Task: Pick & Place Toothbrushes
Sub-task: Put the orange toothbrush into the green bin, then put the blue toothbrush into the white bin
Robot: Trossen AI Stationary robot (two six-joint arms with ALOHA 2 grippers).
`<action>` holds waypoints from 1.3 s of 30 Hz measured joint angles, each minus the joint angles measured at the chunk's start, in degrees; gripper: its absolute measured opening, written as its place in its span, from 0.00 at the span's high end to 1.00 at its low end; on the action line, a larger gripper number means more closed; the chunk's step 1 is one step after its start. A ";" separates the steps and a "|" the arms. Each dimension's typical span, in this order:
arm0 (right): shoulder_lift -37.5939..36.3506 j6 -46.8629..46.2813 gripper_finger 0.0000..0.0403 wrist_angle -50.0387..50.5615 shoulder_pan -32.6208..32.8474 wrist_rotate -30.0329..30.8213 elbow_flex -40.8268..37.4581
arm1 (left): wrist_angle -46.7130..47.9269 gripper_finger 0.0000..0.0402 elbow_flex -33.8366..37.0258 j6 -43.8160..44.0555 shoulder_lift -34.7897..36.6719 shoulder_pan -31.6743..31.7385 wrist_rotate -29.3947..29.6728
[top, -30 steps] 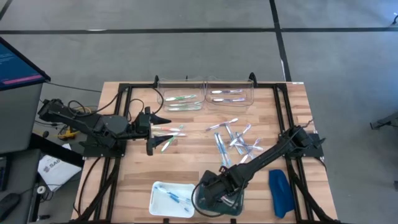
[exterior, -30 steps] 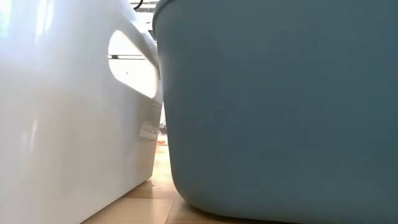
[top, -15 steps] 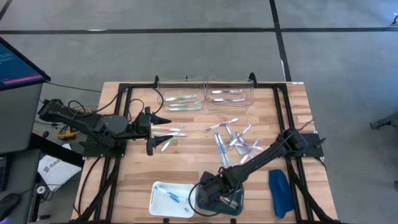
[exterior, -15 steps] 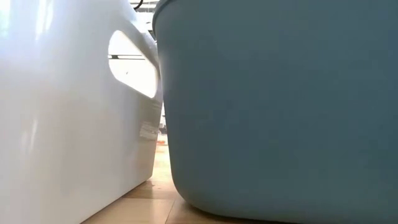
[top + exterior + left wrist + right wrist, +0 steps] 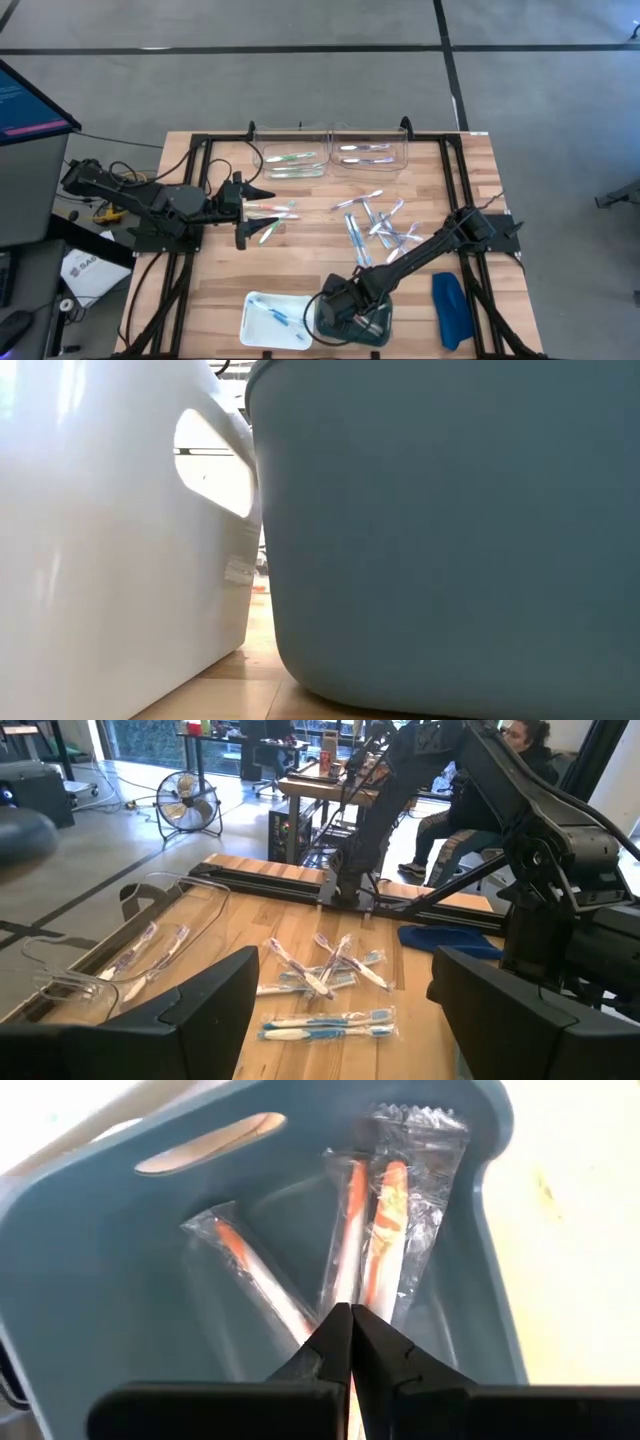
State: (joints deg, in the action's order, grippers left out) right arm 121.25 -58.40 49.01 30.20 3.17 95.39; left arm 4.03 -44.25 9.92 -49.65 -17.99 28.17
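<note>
— Where are you in the job right now?

— My right gripper [image 5: 351, 1342] is down inside the blue-grey bin [image 5: 120, 1280] at the near edge of the table [image 5: 300, 270], beside the white tray [image 5: 262, 302]. The fingers are pressed together at the tips. An orange-handled toothbrush in clear wrap [image 5: 350, 1250] runs straight down to those tips, but I cannot tell whether it is pinched between them or only lying beneath. Two more wrapped orange toothbrushes [image 5: 255, 1275] lie on the bin floor beside it. I take this for the drop-off step of one delivery.

— And your other arm?

— My left gripper [image 5: 340, 1020] hovers with its fingers wide apart on the left side of the table, high above a few orange and green toothbrushes [image 5: 325, 1023]. It holds nothing.

— Where are the rest of the toothbrushes?

— A loose heap [image 5: 378, 225] lies mid-table, a few by the left gripper [image 5: 272, 212], some in the two clear trays [image 5: 330, 155] at the far edge, one or two in the white tray.

— What does the next move call for?

— If the wrap is caught, I should part the right fingers first, then lift straight up clear of the bin wall before swinging toward the heap. A tilted lift could drag a wrapper out with it.
</note>
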 joint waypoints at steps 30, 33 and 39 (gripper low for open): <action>6.19 2.96 1.00 -0.05 -0.98 -3.11 3.06 | 0.01 0.27 0.00 0.00 -0.02 0.01 -0.01; 6.19 3.14 1.00 1.11 -0.98 -2.70 3.92 | 0.00 0.27 0.00 -0.01 -0.02 -0.01 -0.01; 6.19 4.66 1.00 5.44 -0.98 0.99 8.16 | 0.02 0.27 0.00 -0.01 -0.02 -0.01 -0.01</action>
State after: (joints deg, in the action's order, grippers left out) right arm 127.44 -53.74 54.45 29.21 4.16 103.56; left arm 4.05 -44.25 9.91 -49.67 -18.00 28.16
